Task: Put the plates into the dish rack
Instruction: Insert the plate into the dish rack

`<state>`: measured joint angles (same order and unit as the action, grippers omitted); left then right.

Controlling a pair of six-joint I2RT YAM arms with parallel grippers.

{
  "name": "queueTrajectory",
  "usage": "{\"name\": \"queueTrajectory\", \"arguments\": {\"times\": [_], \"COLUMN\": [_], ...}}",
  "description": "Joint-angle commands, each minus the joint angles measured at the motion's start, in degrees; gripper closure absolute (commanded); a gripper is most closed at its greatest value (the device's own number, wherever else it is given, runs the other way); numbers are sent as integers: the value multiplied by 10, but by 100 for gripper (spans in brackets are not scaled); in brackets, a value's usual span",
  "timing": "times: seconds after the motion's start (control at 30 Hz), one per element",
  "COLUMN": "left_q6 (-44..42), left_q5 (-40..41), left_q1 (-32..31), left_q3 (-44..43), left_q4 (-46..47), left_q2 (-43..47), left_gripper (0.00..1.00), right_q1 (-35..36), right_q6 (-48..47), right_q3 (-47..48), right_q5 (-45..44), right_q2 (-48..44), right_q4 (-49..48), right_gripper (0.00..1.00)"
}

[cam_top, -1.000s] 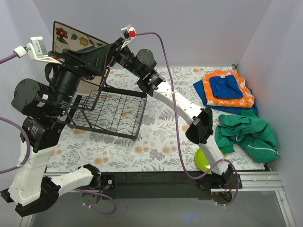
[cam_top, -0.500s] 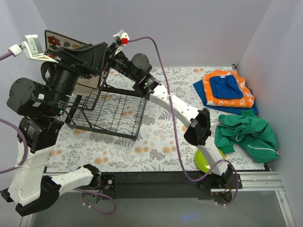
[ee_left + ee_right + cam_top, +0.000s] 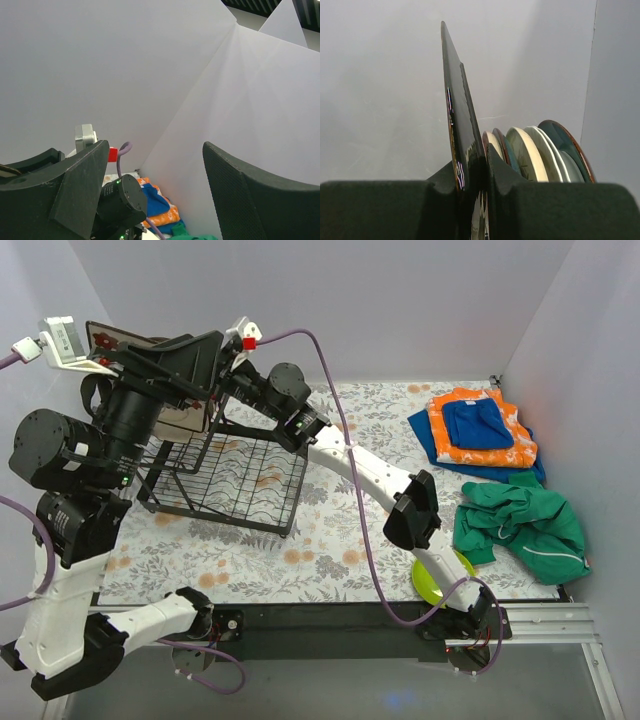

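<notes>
Black wire rack point(image 3: 235, 475) sits toward the desk's point(image 3: 330, 540) far-left corner, with a row of plates point(image 3: 535, 155) standing on edge; a lime plate point(image 3: 437, 582) lies at the near edge. Since a second ago, the right pincer point(image 3: 476, 161), pinching a flowered panel point(image 3: 454, 95), has swung left. We see the left pincer point(image 3: 155, 146) spread. Flowered cloth covers the desk, pale walls surround it, and folded clothes point(image 3: 480, 430) lie at the right edge.

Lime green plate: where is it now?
Top view: lime green plate at the near-right edge of the table, partly under the right arm, beside the green jacket.
</notes>
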<state>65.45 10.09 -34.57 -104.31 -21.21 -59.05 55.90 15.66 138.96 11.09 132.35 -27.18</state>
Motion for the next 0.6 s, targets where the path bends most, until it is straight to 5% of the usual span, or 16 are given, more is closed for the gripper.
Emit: {"name": "queueTrajectory", "arguments": {"times": [0.0, 0.57], "left_q6": [-1, 4], "left_q5": [3, 8], "left_q1": [2, 3], "left_q3": [2, 6], "left_q4": [-5, -9], "left_q2": [-2, -5], "left_gripper": [26, 26], "right_q1": [4, 11], "right_q6": [-23, -59], "right_q3": [32, 32], "right_q5": [-20, -16], "right_q2": [-18, 10], "right_q4": [-177, -198], "right_gripper": [99, 99]}}
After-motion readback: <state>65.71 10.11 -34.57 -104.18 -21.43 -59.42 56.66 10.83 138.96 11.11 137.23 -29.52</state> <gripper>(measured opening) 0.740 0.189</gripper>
